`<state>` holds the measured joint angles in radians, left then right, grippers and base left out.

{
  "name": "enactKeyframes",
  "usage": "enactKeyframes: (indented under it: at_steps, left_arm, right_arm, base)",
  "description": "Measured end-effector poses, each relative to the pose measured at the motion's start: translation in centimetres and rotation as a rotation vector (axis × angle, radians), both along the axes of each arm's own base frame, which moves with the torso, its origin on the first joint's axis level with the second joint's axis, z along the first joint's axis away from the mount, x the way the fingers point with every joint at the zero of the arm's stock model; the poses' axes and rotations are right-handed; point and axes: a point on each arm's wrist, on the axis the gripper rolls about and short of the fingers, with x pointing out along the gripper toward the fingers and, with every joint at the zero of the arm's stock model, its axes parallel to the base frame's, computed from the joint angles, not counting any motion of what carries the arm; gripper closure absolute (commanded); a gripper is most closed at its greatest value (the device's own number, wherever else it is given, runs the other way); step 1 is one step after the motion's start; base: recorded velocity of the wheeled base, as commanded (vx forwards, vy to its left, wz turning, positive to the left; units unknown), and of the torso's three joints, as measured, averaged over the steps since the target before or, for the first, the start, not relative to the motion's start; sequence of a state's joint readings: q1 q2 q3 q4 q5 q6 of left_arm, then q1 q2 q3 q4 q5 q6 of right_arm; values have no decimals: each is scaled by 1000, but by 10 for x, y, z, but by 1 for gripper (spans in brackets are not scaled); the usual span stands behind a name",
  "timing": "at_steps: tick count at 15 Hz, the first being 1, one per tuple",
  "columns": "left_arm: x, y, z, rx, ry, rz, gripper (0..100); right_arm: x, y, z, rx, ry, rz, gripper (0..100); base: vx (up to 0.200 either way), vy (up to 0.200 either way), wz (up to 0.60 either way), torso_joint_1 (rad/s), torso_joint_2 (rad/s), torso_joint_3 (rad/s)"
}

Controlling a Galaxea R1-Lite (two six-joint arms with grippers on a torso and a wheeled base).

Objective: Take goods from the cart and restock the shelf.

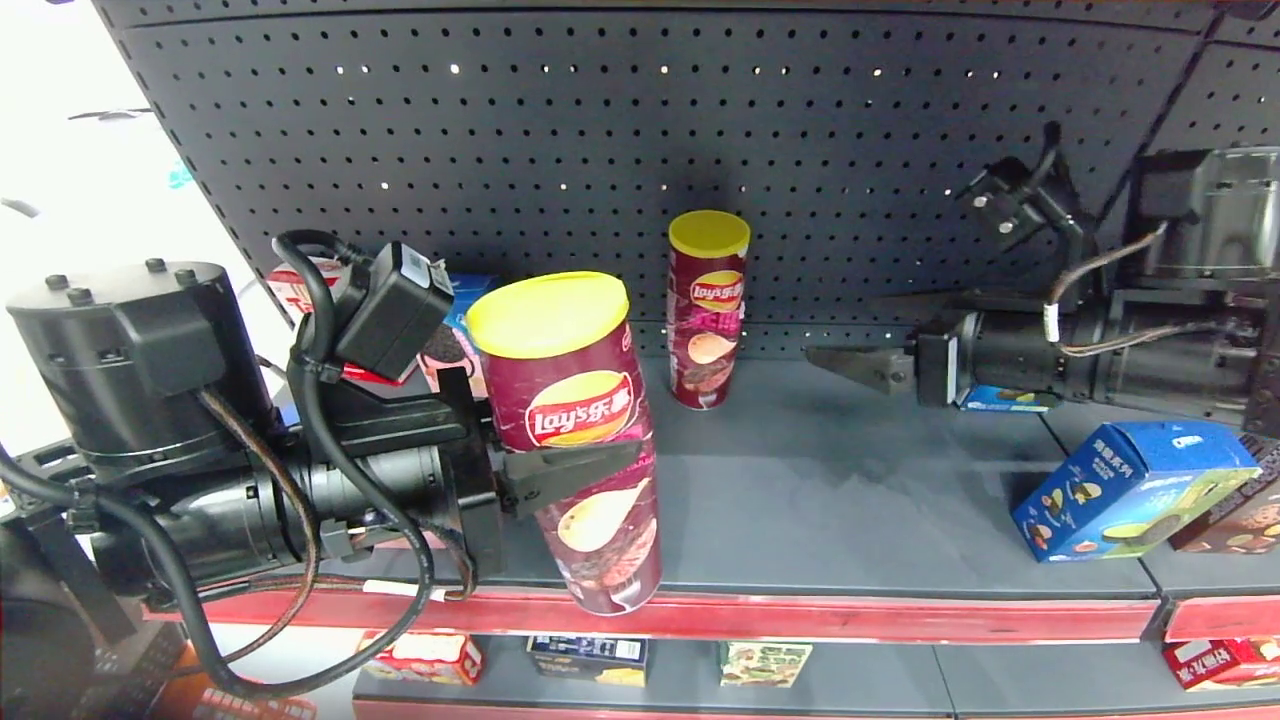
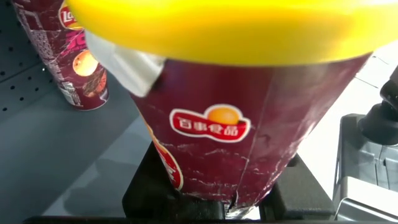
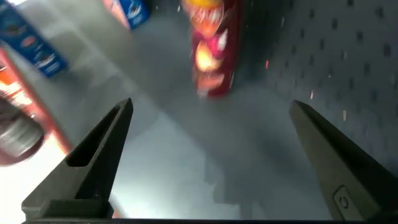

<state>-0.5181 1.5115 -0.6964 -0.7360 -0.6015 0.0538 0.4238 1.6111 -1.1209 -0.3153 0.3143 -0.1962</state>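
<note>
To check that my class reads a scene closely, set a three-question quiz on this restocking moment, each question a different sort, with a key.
1. True or false: the right gripper is shut on the blue box.
2. What does the left gripper hold? A) a biscuit box B) a yellow-lidded chip can C) nothing
3. How many chip cans stand free on the shelf?
Key: 1 false, it is open and empty; 2 B; 3 one, the standing can by the pegboard.
</note>
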Motion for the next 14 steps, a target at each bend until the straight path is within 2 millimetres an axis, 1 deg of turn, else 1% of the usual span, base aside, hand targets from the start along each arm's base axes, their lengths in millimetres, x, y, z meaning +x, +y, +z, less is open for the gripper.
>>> enactKeyframes:
  at_steps: [3, 7, 10, 14]
  left_arm:
    - [0, 0, 0, 1, 1, 1, 100]
    - [0, 0, 0, 1, 1, -1, 100]
    - [0, 2, -2, 3, 7, 2, 100]
    - [1, 4, -3, 5, 10, 9, 100]
  right_arm:
    - [36, 14, -5, 22, -59, 39, 0]
    - [73, 31, -9, 20, -124, 128, 0]
    - [92, 40, -17, 21, -141, 161, 0]
    - [112, 49, -31, 25, -135, 191, 0]
  base:
    - [0, 0, 0, 0, 0, 0]
    - [0, 0, 0, 0, 0, 0]
    - [0, 0, 0, 0, 0, 0]
    - [0, 0, 0, 0, 0, 0]
